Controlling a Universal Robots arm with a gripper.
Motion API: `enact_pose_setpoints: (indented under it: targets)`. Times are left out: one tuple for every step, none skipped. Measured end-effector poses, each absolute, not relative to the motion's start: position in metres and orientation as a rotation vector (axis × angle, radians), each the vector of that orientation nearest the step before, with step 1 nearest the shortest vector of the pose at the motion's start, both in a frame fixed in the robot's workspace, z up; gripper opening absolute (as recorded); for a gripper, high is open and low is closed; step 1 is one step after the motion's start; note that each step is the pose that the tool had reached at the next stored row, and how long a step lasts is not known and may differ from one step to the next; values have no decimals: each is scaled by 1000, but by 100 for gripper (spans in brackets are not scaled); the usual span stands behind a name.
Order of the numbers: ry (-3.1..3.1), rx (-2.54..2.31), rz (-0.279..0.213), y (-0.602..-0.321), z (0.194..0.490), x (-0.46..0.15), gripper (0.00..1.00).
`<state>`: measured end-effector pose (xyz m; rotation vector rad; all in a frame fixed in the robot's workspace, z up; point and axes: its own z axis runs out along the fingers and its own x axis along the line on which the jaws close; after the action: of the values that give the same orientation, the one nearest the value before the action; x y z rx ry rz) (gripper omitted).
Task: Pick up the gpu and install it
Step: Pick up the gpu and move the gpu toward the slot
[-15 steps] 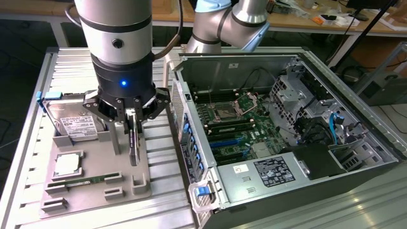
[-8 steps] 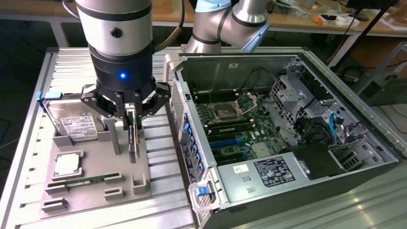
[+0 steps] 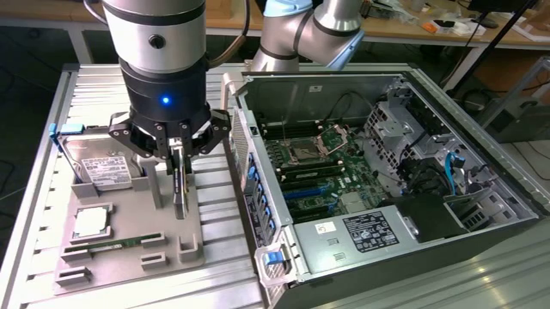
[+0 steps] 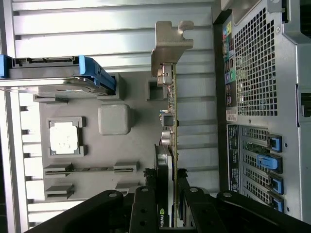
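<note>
The gpu [image 3: 180,193] is a thin dark card standing on edge over the grey parts tray [image 3: 138,215], just off the open computer case's [image 3: 387,161] side wall. My gripper [image 3: 177,154] comes down from above, shut on the card's upper edge. In the wrist view the gpu [image 4: 170,121] runs edge-on away from my gripper [image 4: 166,177], with one black finger [image 4: 145,196] on each face and its silvery end bracket [image 4: 170,43] at the far end. Whether the card's lower edge is free of the tray's holder, I cannot tell.
On the tray [image 4: 131,155] lie a hard drive [image 3: 103,167] in a blue-tabbed carrier, a processor [image 3: 92,222] and a green memory stick [image 3: 112,246]. The case's motherboard [image 3: 318,174] lies exposed; its rear panel [image 4: 262,97] with blue slot tabs is close beside the card.
</note>
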<state>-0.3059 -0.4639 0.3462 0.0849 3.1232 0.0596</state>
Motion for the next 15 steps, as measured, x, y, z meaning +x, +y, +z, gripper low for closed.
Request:
enact_pose_setpoints:
  targets:
    - [3123, 85, 60, -464, 346, -306, 27]
    - [3123, 85, 60, -464, 347, -306, 27]
    - [3123, 85, 60, -464, 347, -306, 27]
    - [3123, 85, 60, -464, 347, -306, 27]
    - [3123, 85, 60, -464, 347, -306, 27]
    - [3123, 85, 60, -464, 347, -306, 27]
    - [3123, 85, 60, -464, 348, -306, 27]
    - [3123, 85, 60, -464, 348, -306, 27]
    - [3123, 85, 60, -464, 348, -306, 27]
    - [3123, 85, 60, -464, 348, -306, 27]
    - [3123, 85, 60, -464, 348, -306, 27]
    - [3123, 85, 60, -464, 349, -306, 27]
    - [3123, 85, 60, -464, 349, -306, 27]
    - [3123, 85, 60, -464, 349, -306, 27]
    - [3123, 85, 60, -464, 349, -306, 27]
